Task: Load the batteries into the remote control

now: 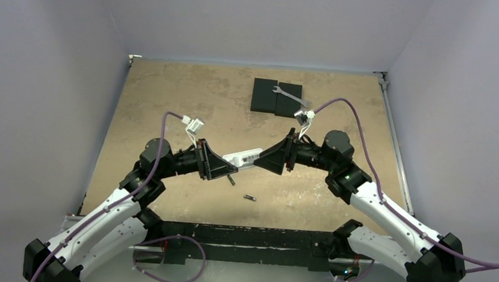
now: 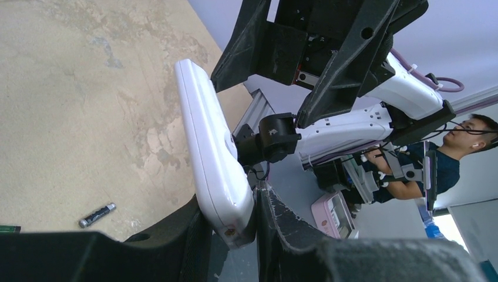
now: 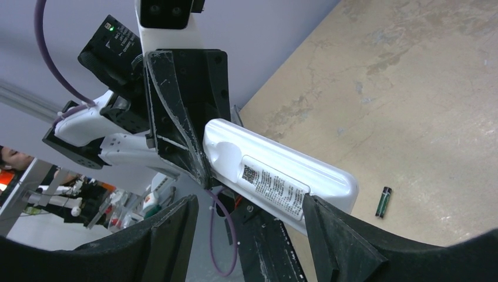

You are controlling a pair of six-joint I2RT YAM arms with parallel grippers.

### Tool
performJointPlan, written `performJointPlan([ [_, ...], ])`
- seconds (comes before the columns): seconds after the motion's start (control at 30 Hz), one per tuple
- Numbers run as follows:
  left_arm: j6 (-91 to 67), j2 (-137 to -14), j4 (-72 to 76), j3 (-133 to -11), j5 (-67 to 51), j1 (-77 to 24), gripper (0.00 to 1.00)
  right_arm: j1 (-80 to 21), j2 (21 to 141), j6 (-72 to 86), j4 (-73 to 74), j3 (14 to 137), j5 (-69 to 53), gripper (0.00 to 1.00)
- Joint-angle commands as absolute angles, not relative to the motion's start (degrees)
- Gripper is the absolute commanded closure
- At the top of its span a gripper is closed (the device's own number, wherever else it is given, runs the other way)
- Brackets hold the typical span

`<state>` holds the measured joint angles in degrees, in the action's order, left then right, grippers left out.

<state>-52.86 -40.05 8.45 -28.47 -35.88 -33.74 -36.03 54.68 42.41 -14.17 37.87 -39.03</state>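
Now the left gripper (image 2: 234, 232) is clenched on one end of the remote control (image 1: 244, 158), holding it above the table (image 1: 171, 97). The right gripper (image 3: 249, 220) straddles the other end, fingers spread. Two batteries lie loose below, and an off-centre squeeze from the right could twist the remote out of that thin pinch.

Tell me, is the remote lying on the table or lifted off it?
Lifted: the left gripper clamps the remote above the table.
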Motion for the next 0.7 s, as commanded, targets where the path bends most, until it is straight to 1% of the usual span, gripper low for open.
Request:
performJointPlan([
  [0.0,-51.3,-40.3,12.6,-30.1,-37.3,-34.3,1.00,-37.8,54.0,45.2,-19.1,37.7,-46.4,0.27],
  [0.67,-49.2,-41.2,6.9,-30.9,-33.6,-34.3,1.00,-37.8,53.4,45.4,-19.8,37.4,-46.4,0.28],
])
